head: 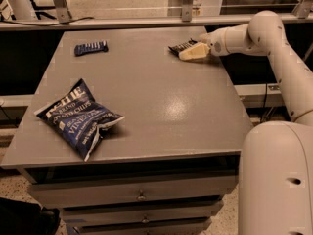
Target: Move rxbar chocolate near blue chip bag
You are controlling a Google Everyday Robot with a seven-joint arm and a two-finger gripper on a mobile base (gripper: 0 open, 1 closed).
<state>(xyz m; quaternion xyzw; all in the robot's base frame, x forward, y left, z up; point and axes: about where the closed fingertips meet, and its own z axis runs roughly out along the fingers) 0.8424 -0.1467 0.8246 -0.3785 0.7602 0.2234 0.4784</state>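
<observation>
The gray desk [166, 106] has three things on it. The rxbar chocolate [178, 46] is a small black bar. It lies flat near the far edge of the desk, close to the far right corner. The gripper [193, 52] is right there too. It sits low on the desk top, touching the right end of the bar, and the left end of the bar sticks out past it. The gripper is at least partly open, but I cannot tell how far, or if it is closing or holding the bar. The white arm [274, 38] comes in from the right side, over the right edge of the desk.

The blue chip bag [78, 119] is big and crinkly. It lies flat near the front left corner, well apart from the black bar. A small blue bar wrapper [91, 47] lies near the far left corner, well apart from the bag and from the gripper.

Under the desk top are drawers [142, 196] with little knobs. The robot's big white body [276, 180] stands by the front right corner
</observation>
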